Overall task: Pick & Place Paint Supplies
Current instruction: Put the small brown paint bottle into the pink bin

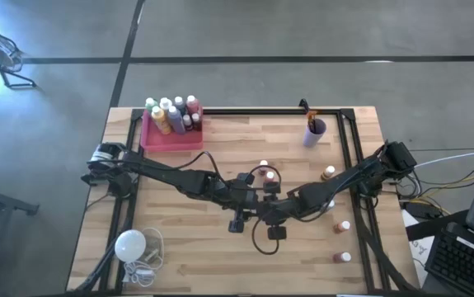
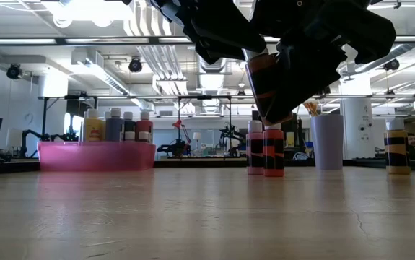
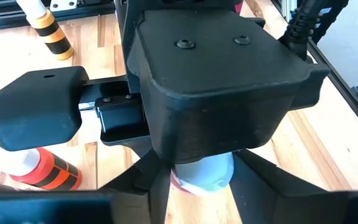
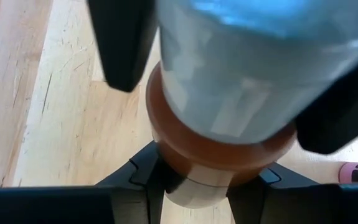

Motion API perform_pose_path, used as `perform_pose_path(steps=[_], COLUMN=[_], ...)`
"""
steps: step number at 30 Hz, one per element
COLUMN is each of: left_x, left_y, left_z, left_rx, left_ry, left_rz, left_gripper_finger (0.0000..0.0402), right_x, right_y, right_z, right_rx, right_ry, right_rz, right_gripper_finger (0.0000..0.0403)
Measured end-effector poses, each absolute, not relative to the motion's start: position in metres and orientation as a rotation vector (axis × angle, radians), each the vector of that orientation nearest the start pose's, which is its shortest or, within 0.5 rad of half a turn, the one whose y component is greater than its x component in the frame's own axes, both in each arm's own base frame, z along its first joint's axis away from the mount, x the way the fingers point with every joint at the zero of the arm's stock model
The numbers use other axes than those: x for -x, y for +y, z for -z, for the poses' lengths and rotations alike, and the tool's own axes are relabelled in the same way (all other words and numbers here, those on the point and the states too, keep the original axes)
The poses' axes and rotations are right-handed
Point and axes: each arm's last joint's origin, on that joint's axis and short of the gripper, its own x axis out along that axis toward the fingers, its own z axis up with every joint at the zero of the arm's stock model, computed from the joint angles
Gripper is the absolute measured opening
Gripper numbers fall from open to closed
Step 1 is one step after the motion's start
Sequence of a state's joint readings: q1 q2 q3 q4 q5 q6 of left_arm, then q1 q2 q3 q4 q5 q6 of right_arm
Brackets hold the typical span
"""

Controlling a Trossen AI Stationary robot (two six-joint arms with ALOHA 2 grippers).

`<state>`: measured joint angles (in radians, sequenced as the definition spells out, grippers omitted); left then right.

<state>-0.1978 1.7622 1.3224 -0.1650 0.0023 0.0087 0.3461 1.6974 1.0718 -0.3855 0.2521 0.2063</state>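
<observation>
A brown paint bottle (image 2: 268,87) with a white cap (image 4: 247,68) hangs tilted above the middle of the table, where my two grippers meet. My right gripper (image 4: 200,186) is shut on its body. My left gripper (image 3: 203,186) comes from the table's left and has the cap (image 3: 205,173) between its fingers. In the high view both grippers (image 1: 251,200) (image 1: 276,208) cover the bottle. A pink tray (image 1: 171,140) at the far left holds several bottles upright. A purple cup (image 1: 314,134) with brushes stands at the far right. My left gripper has the bottle's white cap (image 4: 185,93) pinched between its two fingers (image 4: 122,43), one on each side. It comes slanting down from the table's left. My right gripper's housing hides the rest from the left wrist view. My right gripper pinches the bottle's body just below the brown shoulder (image 4: 185,149) between its two fingers (image 4: 144,177). It slants down from the table's right. The bottle is lifted clear and tilted, and its lower end (image 2: 279,115) sticks out below the fingers.
Loose bottles stand on the table at the middle (image 1: 263,168) and on the right (image 1: 328,173) (image 1: 344,225) (image 1: 345,257). A white bulb (image 1: 129,245) with its cord lies at the near left. Black frame rails (image 1: 354,165) run along the table's edges.
</observation>
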Motion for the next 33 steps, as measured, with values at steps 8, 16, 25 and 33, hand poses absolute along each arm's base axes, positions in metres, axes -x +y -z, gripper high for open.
perform_pose_path(steps=[8, 16, 25, 33], left_x=[-0.389, -0.388, -0.375, -0.352], left_y=[-0.078, -0.078, -0.074, -0.064], left_z=[-0.257, -0.256, -0.265, -0.278], left_rx=[-0.082, -0.075, -0.095, -0.127], left_ry=[0.602, 0.623, 0.685, 0.777], left_rz=[0.198, 0.203, 0.143, -0.027], left_gripper_finger=[0.0126, 0.0126, 0.0124, 0.0124], right_x=[-0.320, -0.320, -0.315, -0.306], right_y=[0.108, 0.109, 0.107, 0.106], right_z=[-0.189, -0.189, -0.192, -0.185], right_rx=[0.102, 0.089, 0.052, -0.003], right_ry=[0.968, 0.977, 1.008, 1.054], right_rz=[0.010, -0.027, -0.001, 0.044], right_gripper_finger=[0.0120, 0.0165, 0.0209, 0.0233])
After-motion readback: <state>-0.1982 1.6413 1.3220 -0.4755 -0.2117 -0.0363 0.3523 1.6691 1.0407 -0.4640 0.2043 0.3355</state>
